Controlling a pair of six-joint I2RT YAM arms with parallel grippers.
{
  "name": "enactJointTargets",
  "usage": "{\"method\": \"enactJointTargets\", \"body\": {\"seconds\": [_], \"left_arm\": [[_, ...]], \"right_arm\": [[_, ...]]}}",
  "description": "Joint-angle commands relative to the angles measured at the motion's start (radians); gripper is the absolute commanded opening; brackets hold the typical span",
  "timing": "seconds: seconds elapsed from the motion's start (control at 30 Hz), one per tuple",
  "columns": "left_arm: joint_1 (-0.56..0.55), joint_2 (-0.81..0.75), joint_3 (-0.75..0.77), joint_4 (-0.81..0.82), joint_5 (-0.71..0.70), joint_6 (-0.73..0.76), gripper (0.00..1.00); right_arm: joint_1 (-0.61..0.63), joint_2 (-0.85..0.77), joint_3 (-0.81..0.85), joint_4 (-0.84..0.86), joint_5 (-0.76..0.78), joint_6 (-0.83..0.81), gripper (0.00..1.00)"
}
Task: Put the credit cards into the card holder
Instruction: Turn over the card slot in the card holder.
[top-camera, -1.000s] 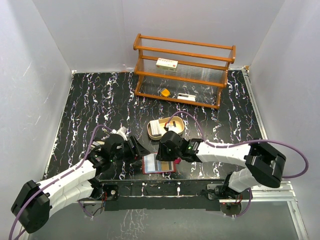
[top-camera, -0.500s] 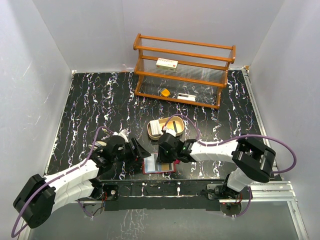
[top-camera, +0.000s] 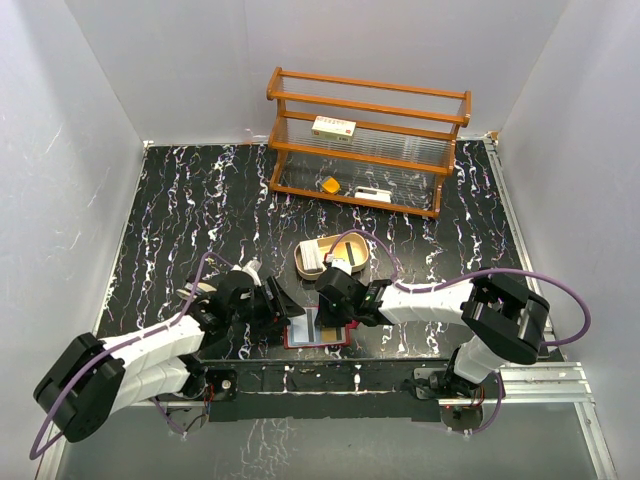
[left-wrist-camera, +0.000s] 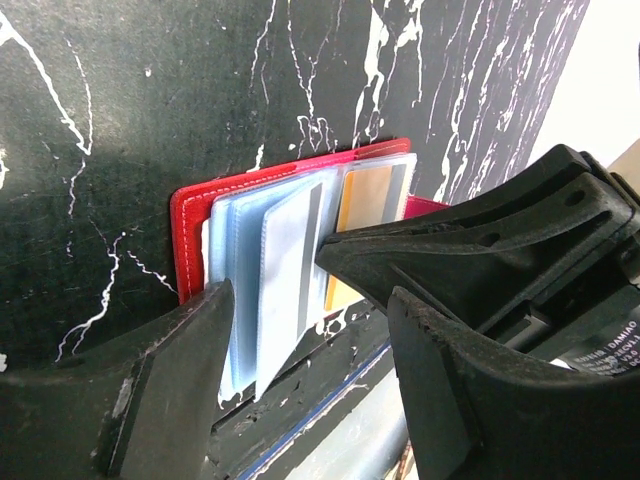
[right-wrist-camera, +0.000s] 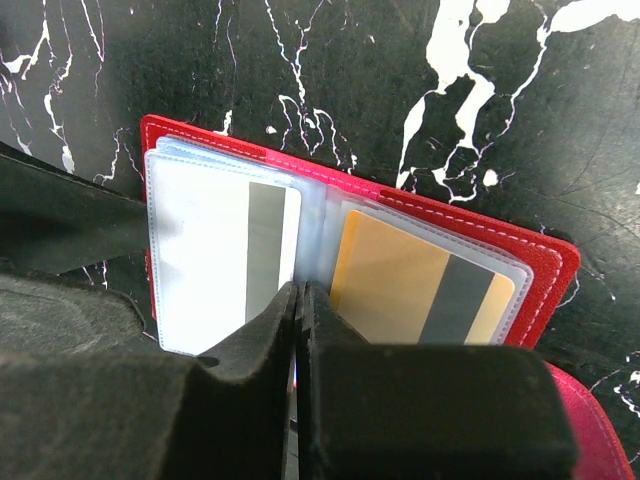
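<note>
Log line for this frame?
red folding card holder open | white plastic card, yellow plastic card pocketed | left gripper open astride leaves | right gripper shut at fold

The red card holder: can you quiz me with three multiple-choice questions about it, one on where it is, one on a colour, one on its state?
1. Where is the card holder?
A. On the wooden rack.
B. At the near edge of the table, between the left gripper and right gripper.
C. In the oval tray.

2. Right wrist view: what colour is the card on its right side?
A. Green.
B. Blue.
C. Yellow.

3. The holder is:
A. Open, inside showing.
B. Folded shut.
C. Standing on edge.

Answers: B, it lies flat between the two arms' tips. C, the yellow card has a dark stripe. A, its inside faces up.
</note>
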Motion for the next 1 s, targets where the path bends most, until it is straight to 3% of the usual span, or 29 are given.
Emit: {"method": "enactJointTargets", "body": {"seconds": [0.0,0.53,0.97], "left_arm": [[0.006,0.027,0.014,0.022,0.023,0.019,0.61],[0.006,0.012,0.016,0.053,0.057,0.000,0.54],[0.005,0.043,0.022,0.125,0.095,-0.029,0.31]], "right_arm": [[0.007,0.012,-0.012,0.016,0.021,0.000,0.00],[0.012,0.019,-0.024,0.035,0.020,0.006,0.00],[0.012,0.013,-0.029,0.058,0.019,0.004,0.01]]}}
